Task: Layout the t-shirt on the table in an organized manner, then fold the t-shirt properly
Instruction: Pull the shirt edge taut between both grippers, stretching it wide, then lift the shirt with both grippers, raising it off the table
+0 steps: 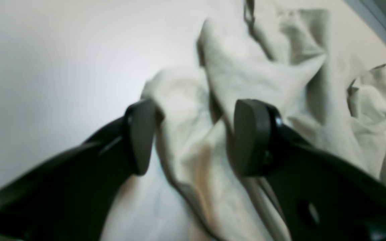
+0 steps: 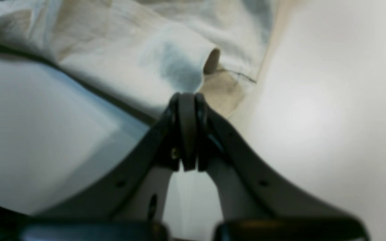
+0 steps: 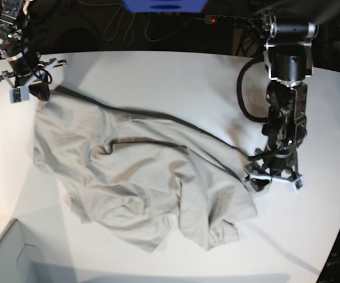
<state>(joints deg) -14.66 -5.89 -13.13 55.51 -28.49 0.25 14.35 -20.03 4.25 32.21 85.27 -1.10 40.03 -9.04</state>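
A pale open box corner [image 3: 7, 253] sits at seven o'clock. A bright blue object [image 3: 164, 5] lies at twelve o'clock, with dark cables [image 3: 120, 26] beside it.

L hand [image 1: 193, 137] open astride crumpled t-shirt [image 1: 263, 83] fold on table [image 1: 62, 67].

Large smooth white worktop [image 3: 176, 76], curved edge at right. Light grey-beige cotton t-shirt [image 3: 140, 183] lies crumpled directly on it, spread across middle. Pale box corner [image 3: 5, 259] at near-left edge.
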